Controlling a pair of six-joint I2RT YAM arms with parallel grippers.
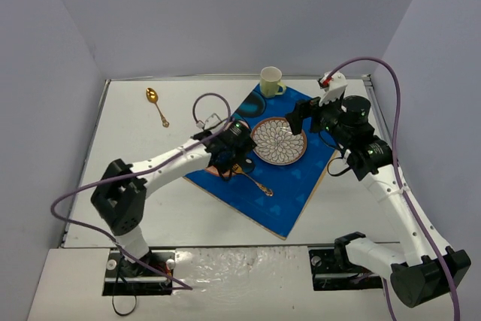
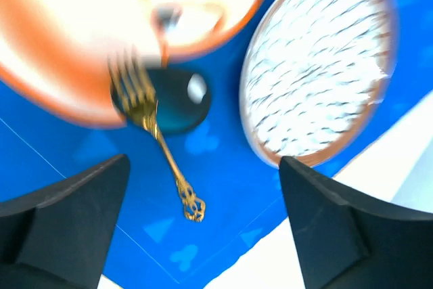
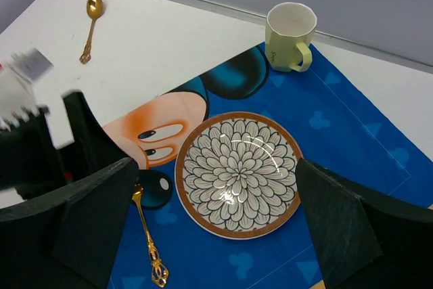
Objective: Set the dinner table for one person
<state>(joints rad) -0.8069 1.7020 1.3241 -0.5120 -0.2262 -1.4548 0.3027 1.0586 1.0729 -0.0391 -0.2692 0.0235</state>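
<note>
The white dinner table (image 1: 143, 148) carries a blue cartoon-mouse placemat (image 1: 289, 193). On the mat sits a flower-patterned plate (image 1: 279, 140) (image 3: 237, 174) (image 2: 318, 72), with a gold fork (image 1: 253, 181) (image 2: 159, 143) (image 3: 149, 248) lying free just left of it. A pale yellow mug (image 1: 270, 80) (image 3: 291, 28) stands at the mat's far corner. A gold spoon (image 1: 157, 105) (image 3: 90, 15) lies on the bare table at the far left. My left gripper (image 1: 225, 165) (image 2: 204, 167) hangs open over the fork, holding nothing. My right gripper (image 1: 297, 119) (image 3: 216, 164) is open above the plate's far right side.
Grey walls close in the table on three sides. The placemat lies at an angle, with its near corner (image 1: 284, 235) pointing toward the arm bases. My left arm (image 1: 165, 162) stretches across the table's middle left, and its wrist shows at the left of the right wrist view.
</note>
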